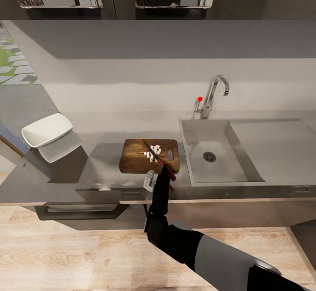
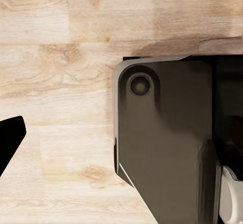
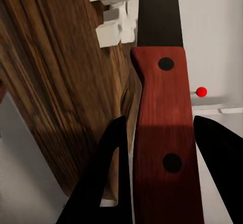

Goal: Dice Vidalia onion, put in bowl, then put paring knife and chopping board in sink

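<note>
Onion pieces [image 1: 152, 152] lying diced on board [image 1: 134, 159], board sitting on counter [image 1: 66, 181]. Right end effector [image 3: 159, 176] gripping knife [image 3: 161, 133] handle. Bowl [image 1: 46, 129] waiting empty; sink [image 1: 206, 150] empty too. Left end effector: empty.

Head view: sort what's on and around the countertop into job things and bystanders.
Job: chopping board, diced onion, paring knife in right gripper, bowl, sink, countertop.
Bystanders: tap, cabinet handles, wooden floor.
</note>
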Controlling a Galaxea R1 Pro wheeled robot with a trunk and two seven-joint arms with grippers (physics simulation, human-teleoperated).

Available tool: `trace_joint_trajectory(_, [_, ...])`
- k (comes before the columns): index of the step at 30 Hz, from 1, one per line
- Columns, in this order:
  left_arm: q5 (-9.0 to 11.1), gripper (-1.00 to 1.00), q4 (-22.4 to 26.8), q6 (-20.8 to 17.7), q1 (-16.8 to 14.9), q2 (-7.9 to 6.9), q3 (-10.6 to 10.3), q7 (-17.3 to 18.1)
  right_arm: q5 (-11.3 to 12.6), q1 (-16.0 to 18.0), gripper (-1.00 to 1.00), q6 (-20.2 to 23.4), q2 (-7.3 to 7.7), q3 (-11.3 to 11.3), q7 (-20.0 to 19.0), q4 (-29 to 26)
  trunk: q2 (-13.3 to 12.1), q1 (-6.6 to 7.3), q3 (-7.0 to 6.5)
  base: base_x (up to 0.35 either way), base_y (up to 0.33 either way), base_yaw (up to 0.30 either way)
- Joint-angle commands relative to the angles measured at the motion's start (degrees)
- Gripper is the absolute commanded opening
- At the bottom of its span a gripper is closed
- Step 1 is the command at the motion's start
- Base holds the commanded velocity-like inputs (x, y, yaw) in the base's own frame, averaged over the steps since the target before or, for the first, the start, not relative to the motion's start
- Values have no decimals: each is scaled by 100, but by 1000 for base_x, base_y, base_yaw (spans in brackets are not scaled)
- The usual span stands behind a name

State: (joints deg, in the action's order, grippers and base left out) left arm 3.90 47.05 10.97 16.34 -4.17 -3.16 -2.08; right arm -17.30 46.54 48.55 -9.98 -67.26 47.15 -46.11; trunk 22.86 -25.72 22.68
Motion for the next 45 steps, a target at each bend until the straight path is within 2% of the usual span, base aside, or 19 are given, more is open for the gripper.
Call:
trace_joint_trajectory(1, [41,100,6,10,1,-6,-27,-24,245,4,-100,-250,-2,-15,40,366,6,-6,9,0,0,0])
trace_joint_trajectory(9, [41,100,6,10,1,-12,-27,-24,222,4,-100,-330,-2,-1,76,270,6,-6,9,0,0,0])
trace_joint_trajectory(10, [37,100,9,10,1,-13,-27,-23,215,4,-100,-482,-2,41,90,177,6,-6,9,0,0,0])
trace_joint_trajectory(12, [39,100,7,10,1,-11,-27,-23,211,4,-100,-620,-2,411,97,-129,6,-6,9,0,0,0])
trace_joint_trajectory(16, [39,100,6,10,1,-14,-27,-26,282,4,-100,-697,-2,2012,-50,-1034,6,-6,9,0,0,0])
trace_joint_trajectory(18, [40,100,6,10,1,-14,-27,-26,396,4,-100,-703,-2,2788,-571,-1506,6,-6,9,0,0,0])
trace_joint_trajectory(19, [39,100,6,10,1,-14,-27,-27,437,4,-100,-701,-2,3050,-809,-1662,6,-6,9,0,0,0])
trace_joint_trajectory(20, [40,100,11,10,1,-14,-27,-26,504,4,-100,-695,-2,3460,-1212,-1897,6,-6,9,0,0,0])
trace_joint_trajectory(22, [41,100,17,10,1,-11,-27,-27,638,4,-100,-672,188,4253,-2045,-2204,6,-6,9,0,0,0])
trace_joint_trajectory(23, [39,100,16,10,1,-10,-27,-25,677,4,-100,-668,292,4558,-2411,-2259,6,-6,9,0,0,0])
trace_joint_trajectory(25, [40,100,14,10,1,-9,-27,-23,702,4,-100,-665,409,4841,-2829,-2290,6,-6,9,0,0,0])
trace_joint_trajectory(28, [41,100,3,10,1,-8,-27,-22,756,4,-100,-667,663,5382,-3559,-2297,6,-6,9,0,0,0])
trace_joint_trajectory(29, [41,100,1,10,1,-6,-27,-24,830,4,-100,-665,721,5689,-3841,-2289,6,-6,9,0,0,0])
trace_joint_trajectory(30, [41,100,-10,10,1,-6,-27,-25,894,4,-100,-664,760,6110,-4187,-2260,6,-6,9,0,0,0])
trace_joint_trajectory(31, [41,100,-18,10,1,-8,-27,-27,913,4,-100,-665,773,6336,-4376,-2242,6,-6,9,0,0,0])
trace_joint_trajectory(33, [45,100,-56,10,-5,-11,-27,-28,923,4,-100,-676,784,6504,-4525,-2146,6,-6,9,44,0,0])
trace_joint_trajectory(35, [48,100,-123,10,-10,-7,-27,-25,922,4,-100,-692,786,6564,-4564,-1970,6,-6,9,211,0,0])
trace_joint_trajectory(45, [41,100,-160,10,-17,16,-27,-22,937,4,-100,-704,787,6606,-4622,-1162,6,-6,33,278,-107,0])
